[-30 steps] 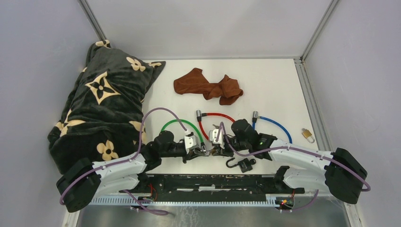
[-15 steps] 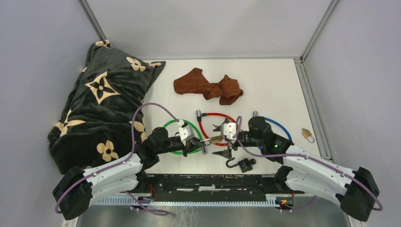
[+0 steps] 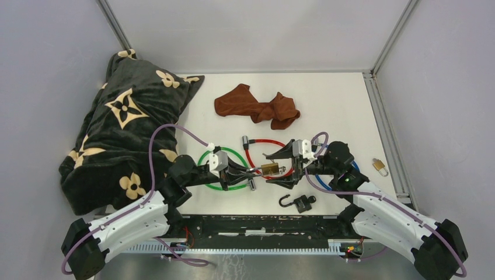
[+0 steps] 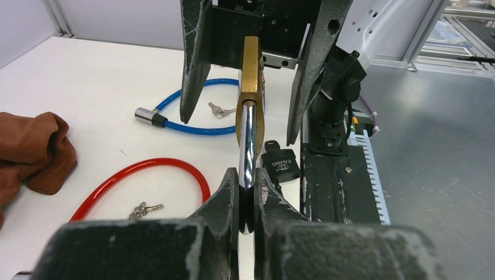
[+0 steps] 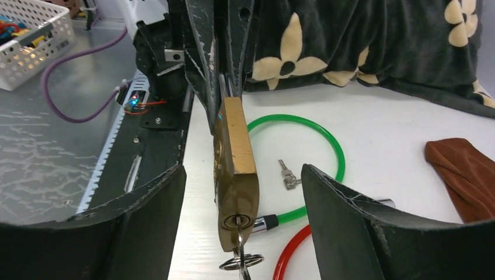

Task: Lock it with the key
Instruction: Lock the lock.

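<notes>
1. The left gripper (image 4: 246, 185) is clamping shut on the chrome shackle (image 4: 247, 137) of the brass padlock (image 4: 251, 70). It is holding the padlock lengthwise in the air, so the body is pointing away towards the other arm.
2. This grip on the shackle is leaving the whole body free, and is offering the keyhole end to the right arm.
3. The right gripper (image 3: 269, 168) is standing open. One jaw is on each side of the brass padlock's body, and neither is touching it.
4. The key (image 5: 240, 256) is sitting in the keyhole at the body's end face, with its ring dangling below. Nothing is gripping the key.
5. In my judgement the right jaws are straddling the padlock to line up on the key for a turn. The left arm is acting as a vice so the body does not twist along with it.
6. Whether the shackle is fully seated is not clear from these views.
7. Below the brass padlock, the counter (image 3: 338, 111) is carrying a green cable lock (image 5: 292, 117) on the shackle side. A red cable lock (image 4: 160, 163) is lying beyond it.
8. A black padlock (image 4: 281, 165) is resting nearer the arm bases, so a dropped padlock would likely land among these.
</notes>
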Motion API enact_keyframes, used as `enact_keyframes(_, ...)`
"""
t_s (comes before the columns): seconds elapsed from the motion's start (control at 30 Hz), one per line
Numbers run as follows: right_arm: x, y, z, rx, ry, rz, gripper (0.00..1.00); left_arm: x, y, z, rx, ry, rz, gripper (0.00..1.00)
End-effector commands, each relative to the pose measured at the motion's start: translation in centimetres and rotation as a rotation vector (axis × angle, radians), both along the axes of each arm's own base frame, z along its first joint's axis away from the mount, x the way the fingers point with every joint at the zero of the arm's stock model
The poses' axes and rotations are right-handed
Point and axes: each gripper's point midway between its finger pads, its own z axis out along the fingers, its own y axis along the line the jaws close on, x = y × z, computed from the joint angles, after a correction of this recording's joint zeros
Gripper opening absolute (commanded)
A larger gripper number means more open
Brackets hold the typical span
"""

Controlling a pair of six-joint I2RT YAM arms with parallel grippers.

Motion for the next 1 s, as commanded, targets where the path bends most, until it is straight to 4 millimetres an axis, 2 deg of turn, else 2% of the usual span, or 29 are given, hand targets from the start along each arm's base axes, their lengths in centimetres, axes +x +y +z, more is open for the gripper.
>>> enact_keyframes(0.0, -1.5, 0.2, 1.8, 0.065, 0.009, 0.084, 0.77, -0.7, 0.4, 6.8, -0.168, -0.114, -0.02, 0.02)
enact_keyframes(0.1, -1.6, 0.1, 1.9, 0.067, 0.025, 0.084, 0.75, -0.6, 0.4, 6.7, -0.166, -0.116, -0.017, 0.02)
enact_keyframes(0.17, -1.7, 0.1, 2.1, 0.071, 0.029, 0.081, 0.69, -0.6, 0.4, 6.7, -0.166, -0.122, -0.017, 0.02)
enact_keyframes(0.23, -1.6, 0.1, 2.1, 0.071, 0.038, 0.075, 0.55, -0.5, 0.4, 6.7, -0.165, -0.123, -0.013, 0.02)
enact_keyframes(0.33, -1.2, 0.2, 1.9, 0.077, 0.074, 0.057, 0.25, -0.5, 0.4, 6.9, -0.173, -0.133, -0.015, 0.02)
enact_keyframes(0.5, -1.5, 0.5, 2.5, 0.151, 0.122, 0.075, 0.0, -0.9, 0.0, 7.3, -0.194, -0.14, -0.047, 0.02)
enact_keyframes(0.63, -2.4, 0.6, 3.6, 0.214, 0.123, 0.109, 0.0, -1.2, -0.5, 8.1, -0.225, -0.166, -0.061, 0.02)
enact_keyframes(0.8, -3.6, 1.7, 4.0, 0.217, 0.125, 0.159, 0.0, -0.8, -0.5, 9.3, -0.266, -0.198, -0.036, 0.02)
enact_keyframes(0.97, -3.6, 2.4, 5.0, 0.245, 0.119, 0.152, 0.0, -2.5, -1.4, 8.9, -0.261, -0.188, -0.109, 0.02)
